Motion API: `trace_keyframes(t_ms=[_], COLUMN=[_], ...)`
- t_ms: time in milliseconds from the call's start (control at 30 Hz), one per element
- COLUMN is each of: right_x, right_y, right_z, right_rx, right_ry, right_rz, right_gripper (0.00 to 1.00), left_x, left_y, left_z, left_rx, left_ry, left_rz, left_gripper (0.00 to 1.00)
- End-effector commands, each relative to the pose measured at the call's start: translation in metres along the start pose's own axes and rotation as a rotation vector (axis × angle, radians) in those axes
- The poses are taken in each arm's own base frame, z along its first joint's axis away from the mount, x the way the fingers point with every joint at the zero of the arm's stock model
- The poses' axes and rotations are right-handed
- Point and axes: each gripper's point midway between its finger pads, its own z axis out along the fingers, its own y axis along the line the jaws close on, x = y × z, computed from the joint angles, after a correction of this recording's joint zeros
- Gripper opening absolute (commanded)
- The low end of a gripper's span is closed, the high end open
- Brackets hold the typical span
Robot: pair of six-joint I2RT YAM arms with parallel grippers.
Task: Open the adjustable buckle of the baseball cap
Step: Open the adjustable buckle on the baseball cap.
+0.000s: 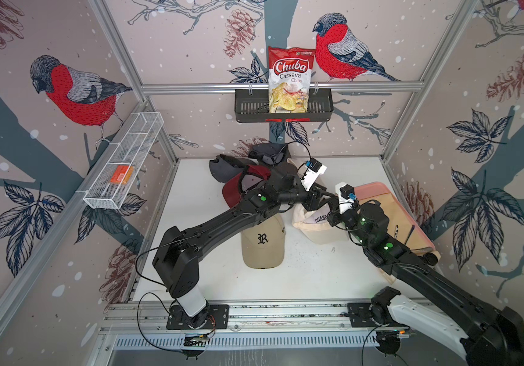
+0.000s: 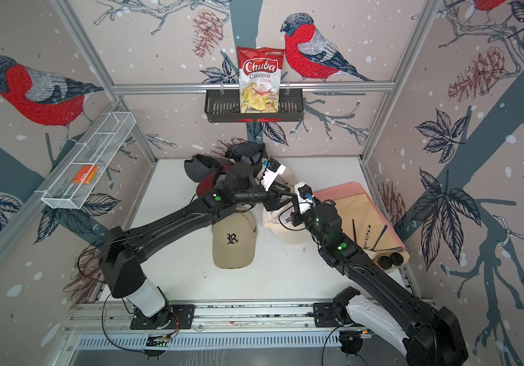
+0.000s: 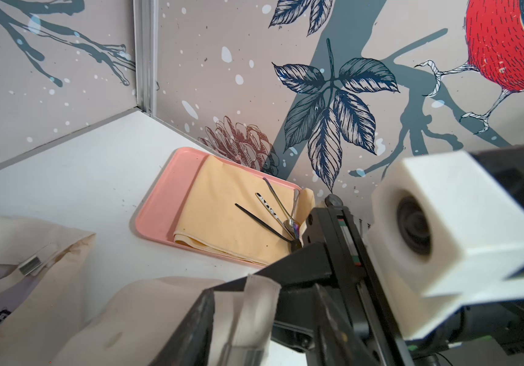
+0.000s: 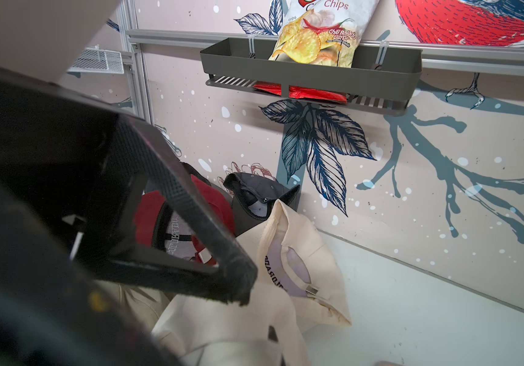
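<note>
So the cream cap (image 1: 319,229) is parked just right of centre in both top views, held up above the white table (image 1: 197,190) by the right gripper. Its long axis runs roughly from upper left to lower right, and the "ORADO" lettering is faced toward the lower edge. Which way the brim is pointed can't really be made out, it's too crumpled. Both arms are stretched in low from the bottom corners and are met nose to nose right over the cap's upper-left end. The left gripper (image 1: 314,198) is brought in from the left, with its white camera block perched above it. The right gripper (image 1: 330,206) is angled in from the lower right. In the left wrist view a cream strap (image 3: 256,304) is seen stood on end, sandwiched between a dark finger (image 3: 197,329) and the black body of the right gripper. The right gripper is clamped tight with its tip pressed into cream fabric, though exactly what's pinched can't be told. The left one is partly open and isn't gripping anything. A tan "R" cap (image 1: 264,244) is laid just left of the cream cap, brim toward the lower edge, and a pink tray (image 1: 371,187) is sat just to the right.
</note>
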Motion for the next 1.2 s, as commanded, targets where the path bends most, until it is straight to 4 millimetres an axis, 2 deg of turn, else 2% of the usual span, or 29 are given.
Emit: trace_keyframes(t_ms=[0,100,167,300,400,567,800,933,1067,1167], right_x=[-0.01,-0.011,-0.011,-0.009,-0.006,-0.003,0.005,0.004,0.001,-0.005], right_y=[0.001,0.002,0.002,0.002,0.002,0.001,0.001,0.001,0.002,0.001], right_z=[0.0,0.001,0.001,0.001,0.001,0.001,0.0,0.0,0.001,0.003], right_rx=[-0.005,-0.006,-0.004,-0.003,-0.003,0.0,0.003,0.006,-0.003,-0.002], right_ry=[-0.029,-0.03,-0.029,-0.025,-0.019,-0.01,0.011,0.01,0.008,0.005], right_rz=[-0.016,-0.019,-0.02,-0.019,-0.013,-0.004,0.035,0.06,0.075,0.096], right_gripper=[0.0,0.0,0.0,0.0,0.0,0.0,0.0,0.0,0.0,0.0], left_x=[0.0,0.005,0.007,0.006,0.002,-0.007,-0.028,-0.031,-0.027,-0.028], left_y=[-0.007,-0.005,-0.002,0.002,0.002,0.003,0.007,0.013,0.014,0.014], left_z=[0.003,0.007,0.008,0.007,0.005,-0.001,-0.021,-0.028,-0.026,-0.027], left_rx=[0.048,0.046,0.038,0.011,0.002,-0.018,-0.067,-0.103,-0.092,-0.096], left_ry=[0.008,0.024,0.031,0.024,0.007,-0.033,-0.125,-0.157,-0.153,-0.158], left_rz=[-0.002,-0.007,-0.008,0.0,0.008,0.017,0.027,0.02,0.003,0.004], left_gripper=[0.51,0.49,0.43,0.15,0.0,0.0,0.0,0.0,0.0,0.28])
